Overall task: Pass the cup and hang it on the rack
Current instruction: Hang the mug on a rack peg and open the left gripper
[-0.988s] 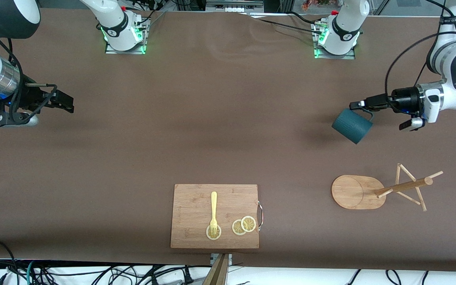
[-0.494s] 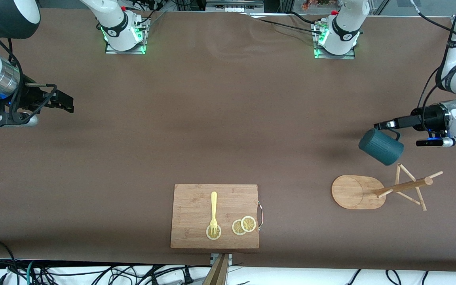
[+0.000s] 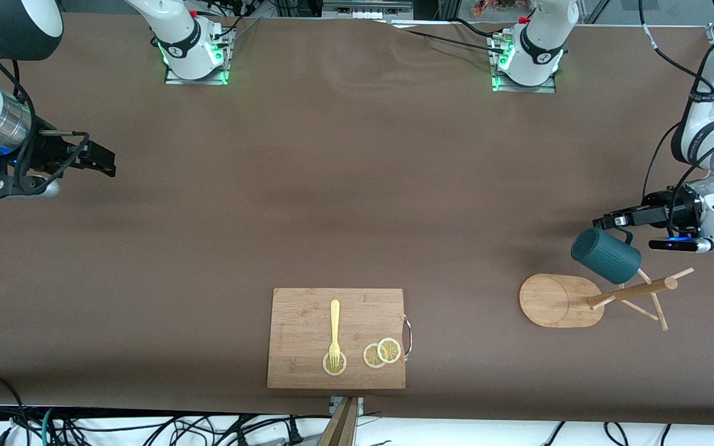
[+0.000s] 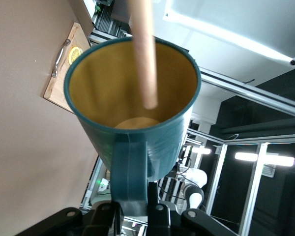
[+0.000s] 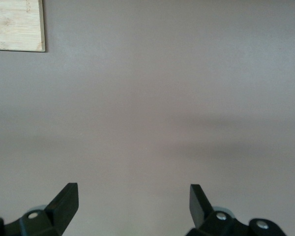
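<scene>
Jaws clamped on the loop handle of the cup [image 3: 605, 254], the left gripper [image 3: 612, 220] hangs over the rack [image 3: 586, 300] at the left arm's end of the bench [image 3: 332, 186]; the right gripper [image 3: 104, 163] waits with its jaws spread wide and nothing between them, over bare bench at the right arm's end.

The bench, a broad brown surface, carries everything else. A rectangular wooden cutting board [image 3: 336, 338] lies near the front camera's edge, roughly midway between the two sets of jaws and well apart from both. The rack stands just below the left jaws, its oval base on the bench and its post and pegs fanning toward the left arm's end. The dark teal cup, tilted mouth-down toward the pegs, hangs from the left jaws and overlaps one peg [image 4: 143, 51]; in the left wrist view that peg runs across the cup's yellowish mouth. On the board lie a yellow fork [image 3: 334, 333] and three lemon slices [image 3: 382, 352], the fork's tines resting on one of them.
</scene>
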Robot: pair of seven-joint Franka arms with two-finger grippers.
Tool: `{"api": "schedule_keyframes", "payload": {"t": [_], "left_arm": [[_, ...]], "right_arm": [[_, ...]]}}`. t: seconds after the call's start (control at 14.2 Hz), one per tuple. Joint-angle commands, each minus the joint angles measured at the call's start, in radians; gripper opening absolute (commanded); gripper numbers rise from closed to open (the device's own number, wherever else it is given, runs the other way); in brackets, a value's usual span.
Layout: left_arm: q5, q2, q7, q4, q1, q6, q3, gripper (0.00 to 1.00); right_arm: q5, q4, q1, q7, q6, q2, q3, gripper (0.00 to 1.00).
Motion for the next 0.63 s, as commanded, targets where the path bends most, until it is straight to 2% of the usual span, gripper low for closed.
{"api": "schedule_keyframes", "payload": {"t": [0.0,0.28,0.49,0.56], "left_arm": [[-0.027,0.081,-0.008,0.075,0.032,-0.054,-0.009,0.00],[-0.027,0.169,-0.005,0.144,0.059,-0.074,-0.009,0.00],[-0.029,0.184,-0.003,0.146,0.062,-0.071,-0.009,0.00],[-0.027,0.184,-0.003,0.146,0.062,-0.068,-0.007,0.13]], "right_arm": [[-0.003,0.014,-0.017,-0.012,-0.003,0.004,0.016,1.00],[-0.003,0.014,-0.017,-0.012,-0.002,0.002,0.016,1.00],[-0.003,0.014,-0.017,-0.012,-0.003,0.002,0.016,1.00],[-0.003,0.014,-0.017,-0.012,-0.003,0.004,0.016,1.00]]}}
